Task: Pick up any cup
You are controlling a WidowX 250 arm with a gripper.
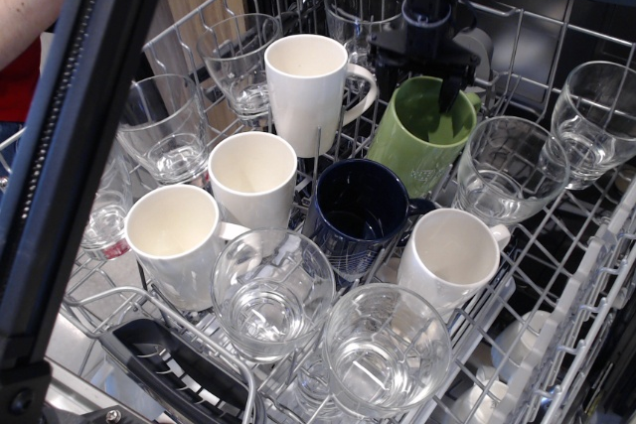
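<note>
The light green cup (425, 151) leans in the wire dish rack (556, 275) at the back, right of centre, with its mouth facing me. My black gripper (419, 78) hangs down over the cup's back rim with its jaws spread. One finger (455, 94) reaches inside the cup's mouth. The other finger (385, 69) is outside, on the cup's left. The fingers do not visibly press on the cup, and the cup rests in the rack.
A dark navy mug (356, 213) stands just in front of the cup. A tall white mug (308, 91) is to its left, with other white mugs (250, 178) nearby. Several clear glasses (507, 171) fill the rack around them. A black arm link (70, 166) crosses the left foreground.
</note>
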